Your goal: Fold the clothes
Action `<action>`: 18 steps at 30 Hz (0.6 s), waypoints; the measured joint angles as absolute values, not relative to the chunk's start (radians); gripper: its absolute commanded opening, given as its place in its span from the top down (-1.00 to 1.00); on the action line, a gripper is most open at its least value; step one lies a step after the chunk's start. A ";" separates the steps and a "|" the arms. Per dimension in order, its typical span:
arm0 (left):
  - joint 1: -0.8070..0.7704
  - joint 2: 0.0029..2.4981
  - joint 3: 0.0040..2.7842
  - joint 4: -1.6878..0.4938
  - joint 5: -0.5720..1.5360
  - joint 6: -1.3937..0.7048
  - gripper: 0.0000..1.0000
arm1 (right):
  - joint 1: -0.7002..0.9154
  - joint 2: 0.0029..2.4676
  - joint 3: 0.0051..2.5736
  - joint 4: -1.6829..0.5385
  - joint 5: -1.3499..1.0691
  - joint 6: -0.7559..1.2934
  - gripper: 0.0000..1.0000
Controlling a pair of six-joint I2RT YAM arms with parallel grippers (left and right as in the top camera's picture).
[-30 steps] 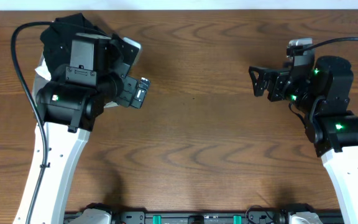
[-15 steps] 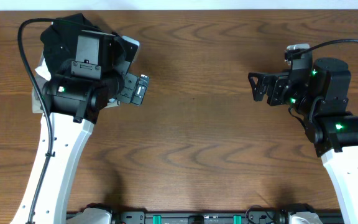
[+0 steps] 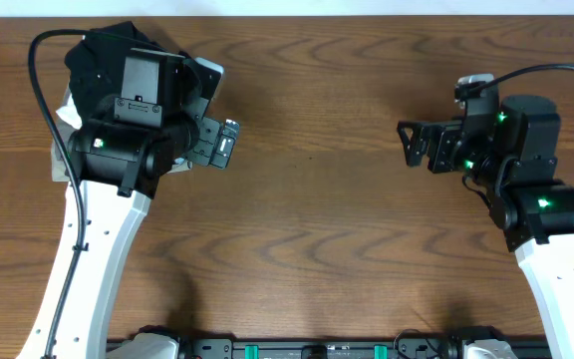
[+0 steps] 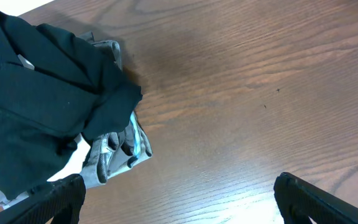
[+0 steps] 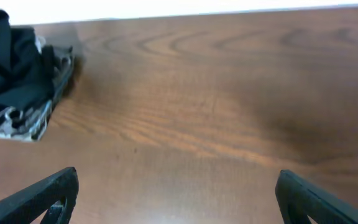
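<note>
Black shirt (image 4: 36,93): crumpled heap at the far left corner of the surface (image 3: 307,229) — lying on a grey garment (image 4: 114,152)
Left jaws: wide open, empty — near the heap
Right jaws: wide open, empty

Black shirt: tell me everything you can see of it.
The black shirt is soft, matte fabric, bunched in a loose heap, not folded flat. A small white tag shows near its top. It lies on a grey folded garment and a white garment, at the far left of the wooden table.
</note>
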State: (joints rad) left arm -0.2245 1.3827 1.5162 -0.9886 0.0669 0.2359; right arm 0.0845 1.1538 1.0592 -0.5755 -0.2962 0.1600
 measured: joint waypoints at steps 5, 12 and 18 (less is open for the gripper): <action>-0.224 1.383 1.516 -0.989 0.067 0.236 -0.96 | 0.083 1.154 1.059 -0.605 -0.295 0.160 -0.99; -0.224 1.383 1.516 -0.988 0.067 0.236 -0.96 | 0.079 1.119 1.011 -0.359 -0.263 0.144 -0.98; -0.224 1.383 1.515 -0.989 0.067 0.236 -0.96 | 0.079 0.873 0.724 -0.060 -0.252 0.127 -0.99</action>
State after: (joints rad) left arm -0.2245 1.3830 1.5154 -0.9886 0.0666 0.2359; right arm 0.0792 0.8730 0.7238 -0.0605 -0.2516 0.1272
